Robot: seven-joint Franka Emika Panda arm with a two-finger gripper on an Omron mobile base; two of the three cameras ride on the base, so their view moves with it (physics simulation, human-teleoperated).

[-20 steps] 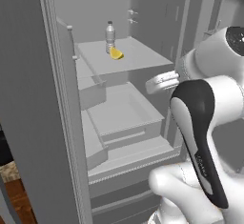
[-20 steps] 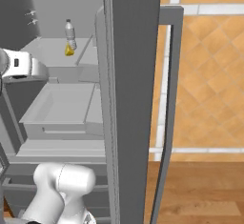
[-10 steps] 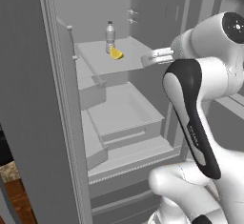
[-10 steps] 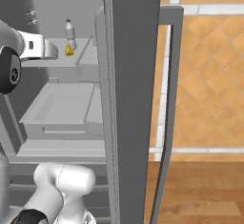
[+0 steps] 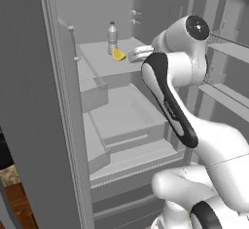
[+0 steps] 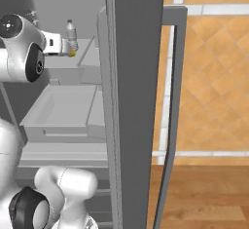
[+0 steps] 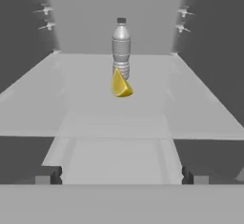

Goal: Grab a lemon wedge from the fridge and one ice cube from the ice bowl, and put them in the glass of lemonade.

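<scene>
The pincer point(image 7: 122, 173) stands spread wide and empty at the front edge of the upper shelf point(image 7: 86, 104) inside the open fridge point(image 5: 44, 125). Farther back on that shelf lies the lemon wedge point(image 7: 121, 86), well apart from the fingertips point(image 7: 47, 174). Just behind the wedge stands a clear water bottle point(image 7: 121, 46), upright.

bright yellow lemon wedge point(image 7: 121, 86), clear water bottle point(image 7: 121, 48) w/ dark cap, grey fridge point(image 5: 34, 101) interior

The arm point(image 5: 194, 125) is showing glossy white rounded shells, black joint bands, a dark round cap, and possibly faint lettering.
</scene>
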